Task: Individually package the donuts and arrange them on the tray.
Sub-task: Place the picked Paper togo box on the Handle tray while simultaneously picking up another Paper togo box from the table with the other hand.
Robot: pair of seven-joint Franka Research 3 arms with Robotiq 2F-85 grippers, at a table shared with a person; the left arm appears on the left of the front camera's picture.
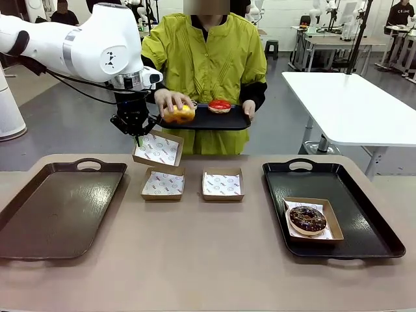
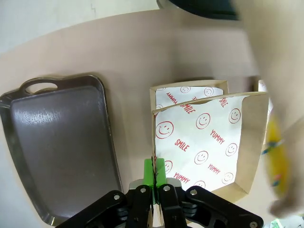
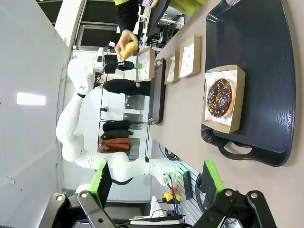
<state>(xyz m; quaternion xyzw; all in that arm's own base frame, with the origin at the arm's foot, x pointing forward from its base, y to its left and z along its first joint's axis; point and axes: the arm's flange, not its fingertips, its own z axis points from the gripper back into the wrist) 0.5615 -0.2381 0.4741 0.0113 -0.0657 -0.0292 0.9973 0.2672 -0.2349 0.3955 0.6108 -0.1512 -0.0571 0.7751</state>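
My left gripper [image 1: 137,134] is shut on the left rim of a paper-lined cardboard box [image 1: 158,149], holding it tilted above the table. In the left wrist view its green fingertips [image 2: 154,172] pinch that box's [image 2: 204,142] wall. The person's hand holds the yellow donut [image 1: 179,114] just above the box; it is a blurred yellow shape [image 2: 275,156] at the wrist view's right edge. A red donut [image 1: 220,105] lies on the small black tray [image 1: 237,121] in the person's other hand. A dark sprinkled donut [image 1: 307,219] sits boxed on the black tray [image 1: 364,221]. My right gripper [image 3: 156,171] is open, far from that donut [image 3: 220,98].
Two paper-lined boxes [image 1: 163,184] [image 1: 222,184] lie side by side mid-table. A bare brown tray [image 1: 58,208] lies at the left, also in the left wrist view [image 2: 57,147]. A white table [image 1: 351,104] stands behind at the right.
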